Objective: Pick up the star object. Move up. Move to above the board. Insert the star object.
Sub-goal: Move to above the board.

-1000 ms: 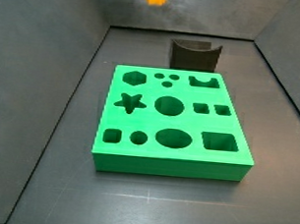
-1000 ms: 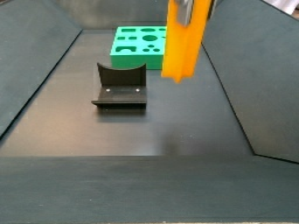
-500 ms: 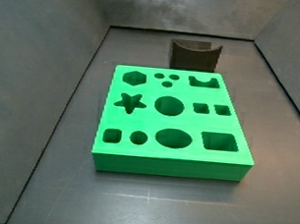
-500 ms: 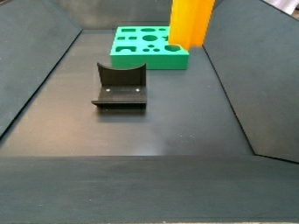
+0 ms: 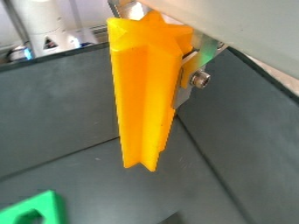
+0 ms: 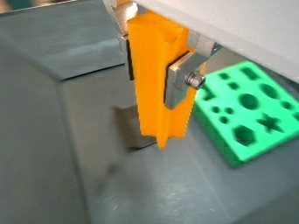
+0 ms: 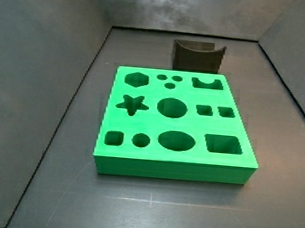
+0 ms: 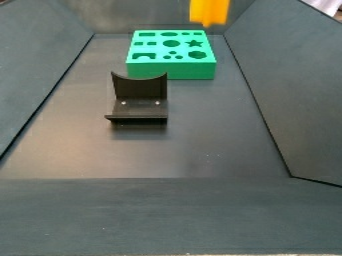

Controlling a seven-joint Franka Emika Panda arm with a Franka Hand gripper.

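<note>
Star object (image 5: pixel 146 92), a tall bright orange ridged prism of star cross-section, hangs upright in the gripper (image 6: pixel 158 74), clamped between flat silver finger plates (image 6: pixel 181 79) that press on its upper part; both wrist views show the grip, with most of the prism's length projecting below the plates. In a side view only the lower tip of the orange prism (image 8: pixel 209 10) shows at the upper edge of the frame, high above the floor; the gripper itself is out of frame in both side views. Outward from the gripper, the board (image 7: pixel 176 123), a thick bright green rectangular slab with shaped holes, lies flat on the dark floor, well below the held piece. The star-shaped hole (image 7: pixel 132 105) sits along one side of the slab. The dark L-shaped fixture (image 8: pixel 136 97) stands just beside the board's end, apart from the prism. Judged from these views, lift is done and the transfer to above the board is in hand. The prism's long axis is vertical, matching the hole's axis; the board lies below and to one side, so the next move calls for lateral alignment over the star hole, and the ridges must be matched in rotation before descent.
</note>
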